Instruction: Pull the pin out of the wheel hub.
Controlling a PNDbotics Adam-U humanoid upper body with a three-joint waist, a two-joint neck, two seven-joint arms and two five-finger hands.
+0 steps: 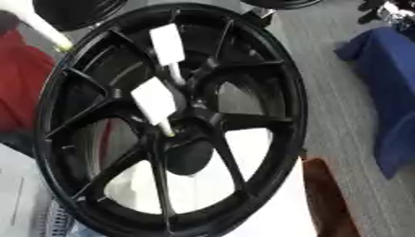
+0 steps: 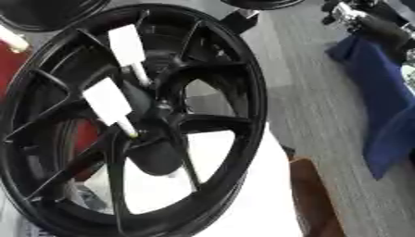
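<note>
A large black spoked wheel (image 1: 267, 74) fills both views, standing tilted. Two white pins with flat rectangular heads stick out of its hub (image 1: 191, 115). The upper pin (image 1: 168, 45) has its thin shaft running down toward the hub's top. The lower pin (image 1: 154, 99) sits nearer the hub centre, its tip by a bolt hole. My left hand shows at the top left edge.
A blue cloth (image 1: 389, 92) lies at the right over grey floor. Red fabric (image 1: 20, 83) is at the left behind the wheel. A brown strip (image 1: 328, 199) runs beside a white surface (image 1: 275, 217) under the wheel. Another dark wheel (image 1: 77, 11) sits at top left.
</note>
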